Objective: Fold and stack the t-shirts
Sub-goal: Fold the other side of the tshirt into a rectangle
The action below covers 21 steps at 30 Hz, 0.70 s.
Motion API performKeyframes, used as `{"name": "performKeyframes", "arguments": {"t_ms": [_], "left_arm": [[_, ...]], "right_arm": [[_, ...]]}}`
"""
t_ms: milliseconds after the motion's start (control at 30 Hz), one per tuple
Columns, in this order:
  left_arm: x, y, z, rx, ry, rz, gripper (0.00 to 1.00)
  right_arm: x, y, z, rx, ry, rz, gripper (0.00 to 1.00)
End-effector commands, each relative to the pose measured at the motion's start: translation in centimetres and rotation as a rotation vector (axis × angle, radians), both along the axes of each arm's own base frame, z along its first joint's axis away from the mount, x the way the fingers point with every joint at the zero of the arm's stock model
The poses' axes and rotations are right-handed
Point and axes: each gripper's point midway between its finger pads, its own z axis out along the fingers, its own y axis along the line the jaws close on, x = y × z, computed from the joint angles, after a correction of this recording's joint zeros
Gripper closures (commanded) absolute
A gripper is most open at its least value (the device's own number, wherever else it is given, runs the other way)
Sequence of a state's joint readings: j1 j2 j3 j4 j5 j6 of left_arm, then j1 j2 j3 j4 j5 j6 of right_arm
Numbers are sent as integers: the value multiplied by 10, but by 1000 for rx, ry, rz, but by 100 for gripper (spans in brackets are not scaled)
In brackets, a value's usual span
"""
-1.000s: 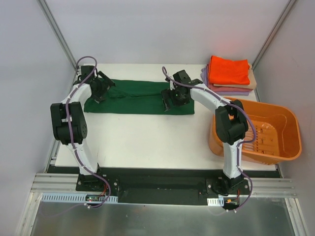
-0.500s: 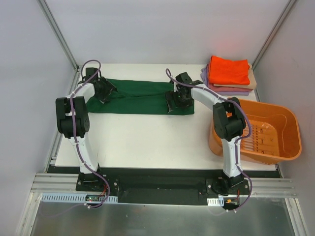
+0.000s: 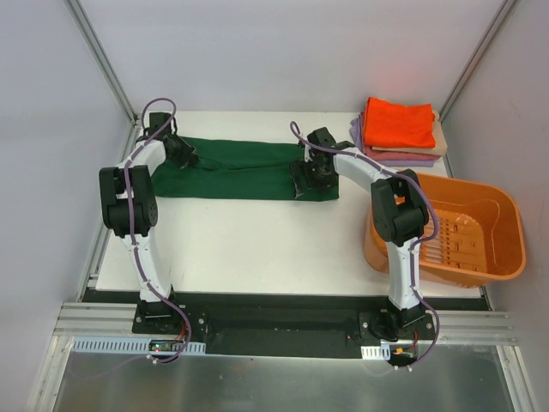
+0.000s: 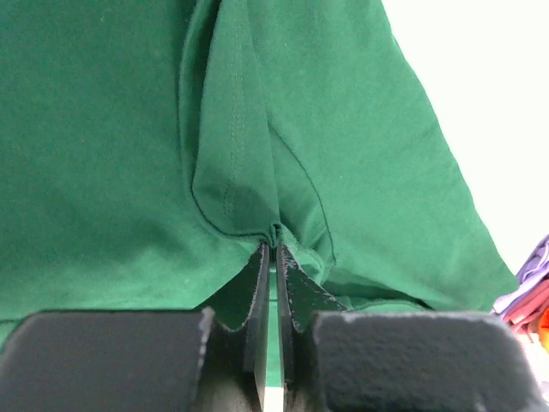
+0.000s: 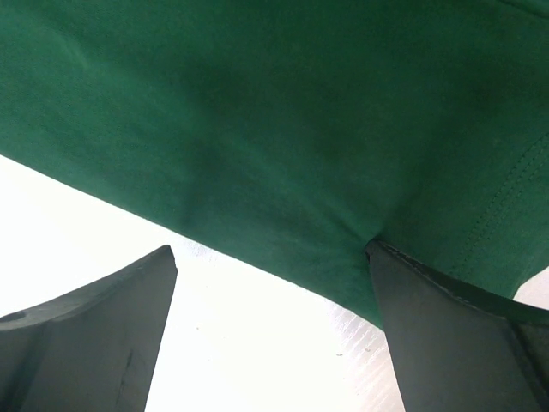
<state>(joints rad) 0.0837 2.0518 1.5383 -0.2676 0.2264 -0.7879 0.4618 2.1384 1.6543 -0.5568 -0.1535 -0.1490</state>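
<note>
A dark green t-shirt [image 3: 240, 167] lies folded into a long strip across the back of the table. My left gripper [image 3: 180, 154] is at its left end. In the left wrist view this gripper [image 4: 274, 239] is shut on a pinched fold of the green cloth [image 4: 343, 129]. My right gripper [image 3: 302, 182] rests at the strip's right front edge and stands open [image 5: 268, 249]. One of its fingers [image 5: 446, 326] touches the cloth's hem; the other is over bare table. At the back right sit folded orange [image 3: 399, 123], tan [image 3: 439, 137] and lavender [image 3: 403, 158] shirts in one stack.
An orange plastic basket [image 3: 455, 270] stands at the right front, close beside the right arm. The white table [image 3: 257, 240] spreads in front of the green shirt. Grey walls enclose the back and both sides.
The left gripper has closed on a fold at the shirt's left end, after sliding slightly back and right. The right gripper has stayed open at the right front edge.
</note>
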Motion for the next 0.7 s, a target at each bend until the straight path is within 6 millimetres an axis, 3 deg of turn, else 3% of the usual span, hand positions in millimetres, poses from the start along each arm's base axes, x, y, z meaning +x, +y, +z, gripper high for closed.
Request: {"name": "performKeyframes", "arguments": {"t_ms": [0, 333, 667], "left_arm": [[12, -6, 7, 10, -28, -45, 100], [42, -16, 26, 100, -129, -155, 100], [78, -56, 18, 78, -226, -382, 100]], "right_arm": [[0, -11, 1, -23, 5, -30, 4], [0, -17, 0, -29, 3, -44, 4], [1, -19, 1, -26, 2, -47, 4]]}}
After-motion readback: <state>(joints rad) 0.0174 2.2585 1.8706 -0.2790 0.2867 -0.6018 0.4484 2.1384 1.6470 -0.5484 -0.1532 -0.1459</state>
